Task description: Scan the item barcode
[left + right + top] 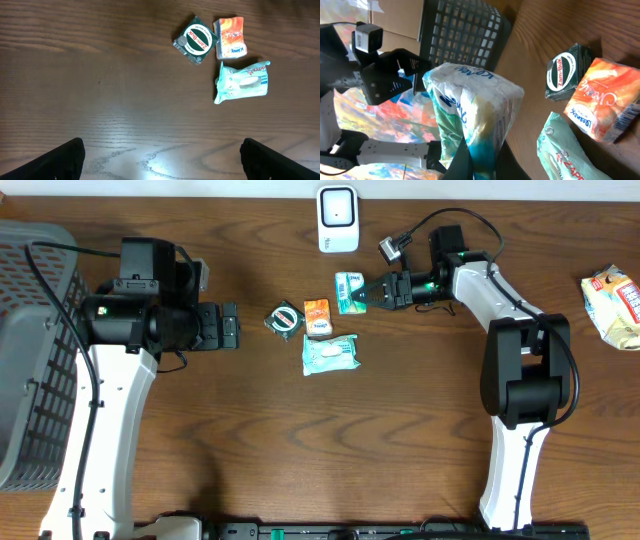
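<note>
My right gripper (pixel 372 293) is shut on a green-and-white tissue pack (pixel 349 292), holding it well above the table, below the white barcode scanner (pixel 337 218). In the right wrist view the tissue pack (pixel 472 107) is pinched at its lower end between the dark fingers (pixel 462 160) and fills the middle of the frame. My left gripper (pixel 230 327) stands open to the left of the items, with nothing between its fingers (pixel 65 160). No barcode shows on the pack from here.
A dark green Zam-Buk tin (pixel 285 318), an orange tissue pack (pixel 317 318) and a pale green wipes pack (pixel 330 353) lie mid-table. A grey mesh basket (pixel 30 350) stands at the far left. A snack bag (pixel 612 305) lies at the right edge.
</note>
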Motion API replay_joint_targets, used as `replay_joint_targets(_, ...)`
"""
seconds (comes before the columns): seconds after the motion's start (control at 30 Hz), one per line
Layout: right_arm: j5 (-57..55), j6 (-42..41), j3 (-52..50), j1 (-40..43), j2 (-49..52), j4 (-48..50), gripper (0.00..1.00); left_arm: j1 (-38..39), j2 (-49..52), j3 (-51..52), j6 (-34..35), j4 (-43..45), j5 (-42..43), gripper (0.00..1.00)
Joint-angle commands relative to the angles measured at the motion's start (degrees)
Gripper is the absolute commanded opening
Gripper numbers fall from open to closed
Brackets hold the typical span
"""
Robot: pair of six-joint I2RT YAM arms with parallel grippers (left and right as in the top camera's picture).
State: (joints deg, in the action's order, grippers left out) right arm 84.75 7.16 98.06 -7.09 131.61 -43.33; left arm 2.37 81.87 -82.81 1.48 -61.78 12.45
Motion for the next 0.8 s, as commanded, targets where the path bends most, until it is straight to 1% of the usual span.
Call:
replay_joint_targets(0.0, -0.3, 1.3, -0.3, -0.2, -0.7, -0.2, 0.01, 0.2, 0.1, 0.2, -0.1, -0.3, -0.5, 0.97)
replay_joint_targets(0.57, -2.0, 1.2, -0.3, -0.2, -0.7, -0.2, 0.01, 0.2, 0.1, 0.2, -0.1, -0.3, -0.5, 0.98)
replay_joint_targets(0.67, -9.4, -3.0, -0.3, -0.5, -0.7, -0.2, 0.01, 0.2, 0.1, 0.2, -0.1, -0.3, -0.5, 0.98)
replay_joint_targets(0.77, -25.3, -11.6, -0.3, -1.3, -0.7, -0.5, 0.01, 0.2, 0.1, 0.2, -0.1, -0.3, -0.5, 0.98)
